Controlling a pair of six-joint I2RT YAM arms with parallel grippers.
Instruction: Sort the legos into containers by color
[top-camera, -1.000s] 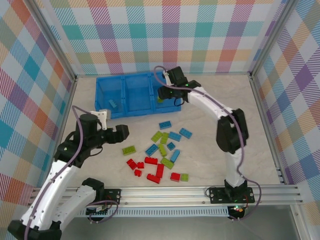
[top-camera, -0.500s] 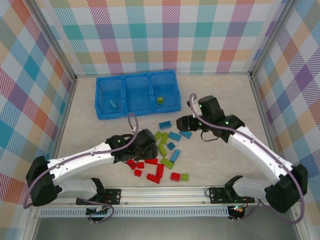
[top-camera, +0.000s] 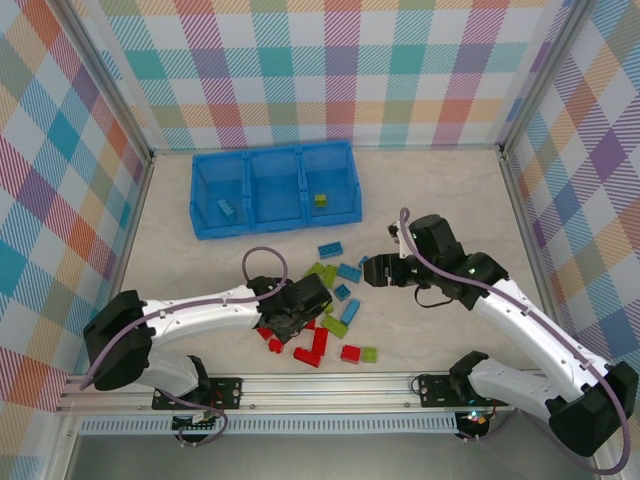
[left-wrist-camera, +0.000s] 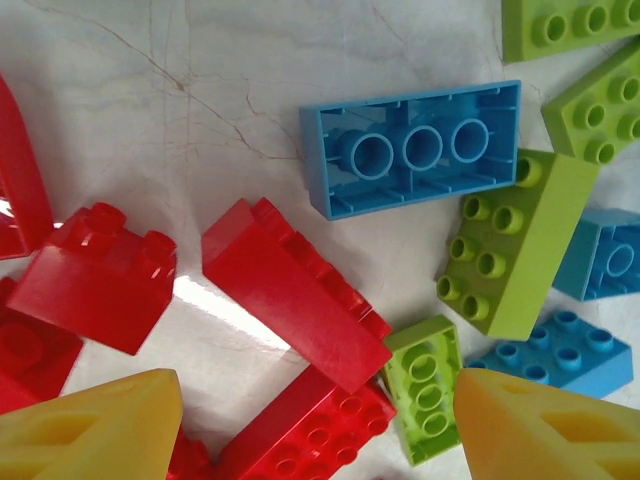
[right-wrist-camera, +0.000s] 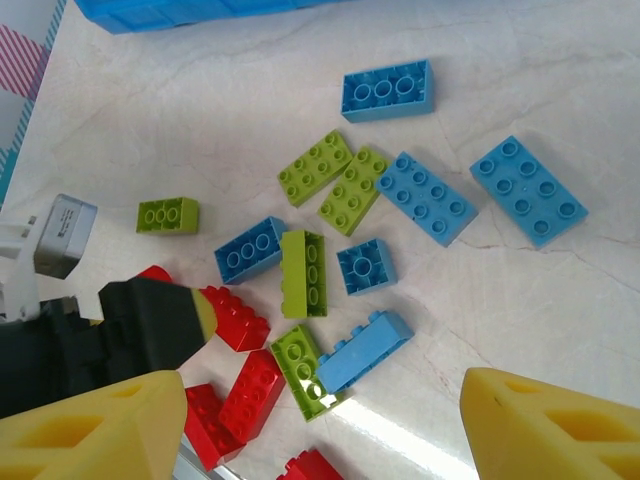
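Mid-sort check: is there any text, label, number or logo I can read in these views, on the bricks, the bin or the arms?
No readable text anywhere.
legos: the studs show no lettering that can be made out.
blue bin: plain mesh walls, no label visible.
small grey box at the left edge of the right wrist view: any marking is too small to read.

A: Item, blue legos: quantity?
B: 7.
A: Item, lime green legos?
B: 7 as well.
A: Item, red legos?
B: At least 6 countable; part of that pile is hidden, so no firm total.
A: Item, bin compartments?
B: 3, joined in 1 tray.
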